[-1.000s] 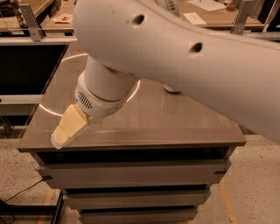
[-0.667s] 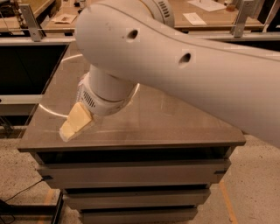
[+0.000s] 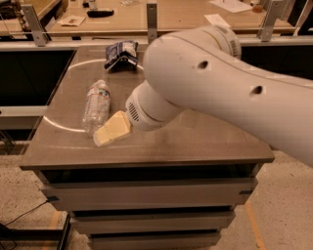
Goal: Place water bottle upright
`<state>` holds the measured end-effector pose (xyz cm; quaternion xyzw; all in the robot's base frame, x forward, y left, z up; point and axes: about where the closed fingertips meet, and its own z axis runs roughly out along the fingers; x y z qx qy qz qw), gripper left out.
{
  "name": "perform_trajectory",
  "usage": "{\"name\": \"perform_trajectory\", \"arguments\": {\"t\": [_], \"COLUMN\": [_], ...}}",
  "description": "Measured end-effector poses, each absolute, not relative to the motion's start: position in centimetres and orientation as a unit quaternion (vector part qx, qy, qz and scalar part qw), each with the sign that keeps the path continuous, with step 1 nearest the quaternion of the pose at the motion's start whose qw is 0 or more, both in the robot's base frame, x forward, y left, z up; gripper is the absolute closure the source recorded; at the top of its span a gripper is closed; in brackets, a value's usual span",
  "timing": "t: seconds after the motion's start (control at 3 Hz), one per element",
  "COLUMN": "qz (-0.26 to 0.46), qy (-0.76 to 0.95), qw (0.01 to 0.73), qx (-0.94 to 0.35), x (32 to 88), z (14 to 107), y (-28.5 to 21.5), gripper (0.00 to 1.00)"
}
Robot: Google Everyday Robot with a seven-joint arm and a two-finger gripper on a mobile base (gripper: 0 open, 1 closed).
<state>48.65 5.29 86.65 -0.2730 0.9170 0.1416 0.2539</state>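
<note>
The water bottle (image 3: 95, 106) is clear ribbed plastic with a white cap and a pale label band. It lies on its side on the left part of the grey table (image 3: 195, 141), cap pointing away from me. My gripper (image 3: 111, 131), cream-coloured at the tip, hangs from the big white arm (image 3: 220, 83). It sits just right of the bottle's near end, close to the tabletop and next to or touching the bottle's base.
A dark blue and white snack bag (image 3: 121, 52) lies at the back of the table. The table's front edge (image 3: 146, 162) is near the gripper, with drawers below. Wooden benches with papers (image 3: 146, 14) stand behind.
The arm has swung right and back, uncovering the lying bottle and the snack bag. The gripper has shifted right along the table's front, ending beside the bottle's base.
</note>
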Motion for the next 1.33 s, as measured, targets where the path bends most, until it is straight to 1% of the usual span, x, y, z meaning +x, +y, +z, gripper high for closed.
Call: {"name": "perform_trajectory", "arguments": {"t": [0.33, 0.67, 1.0, 1.33], "qz": [0.200, 0.199, 0.201, 0.197], "qy": [0.896, 0.896, 0.899, 0.900], "qw": [0.301, 0.301, 0.296, 0.294], "qx": [-0.259, -0.259, -0.253, -0.255], "x": [49.1, 49.0, 49.1, 49.1], "z": [88.9, 88.9, 89.4, 90.4], "y": [5.9, 5.9, 7.3, 9.9], "gripper": [0.00, 0.00, 0.00, 0.00]}}
